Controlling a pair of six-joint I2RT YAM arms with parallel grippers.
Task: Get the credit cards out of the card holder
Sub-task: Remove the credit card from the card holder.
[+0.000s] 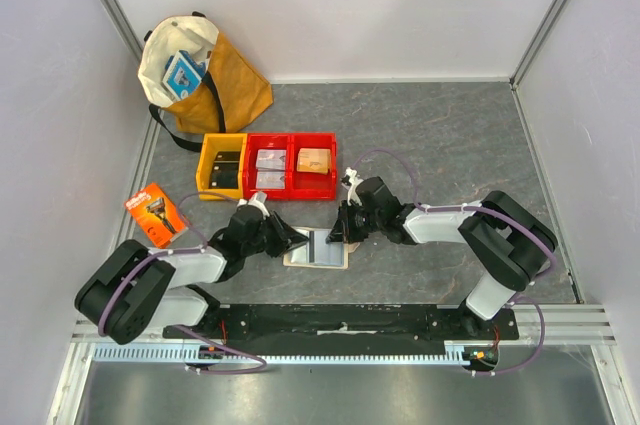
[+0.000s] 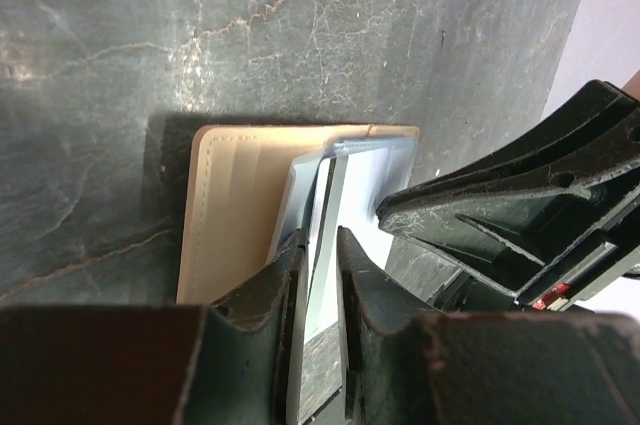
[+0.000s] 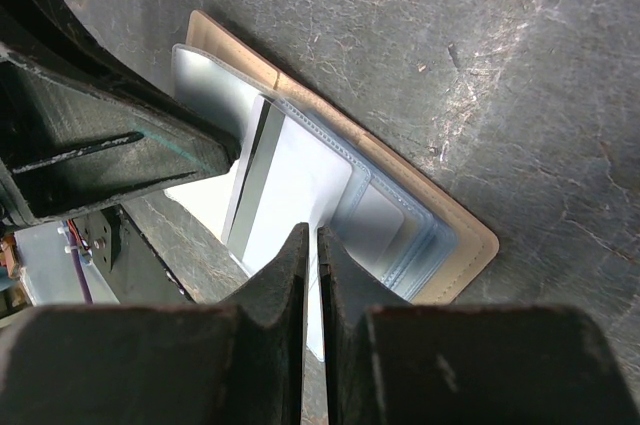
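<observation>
Both grippers low over the open card holder [image 1: 318, 253]

The left gripper [image 2: 320, 250] and right gripper [image 3: 311, 240] reach inward from either side of the holder, which lies open on the table [image 1: 450, 145]. The left pinches a clear sleeve [image 2: 292, 195]; the right is pressed together on the light grey card [image 3: 290, 180] (its dark stripe shows in the right wrist view). From above, the grippers hide both grips
</observation>
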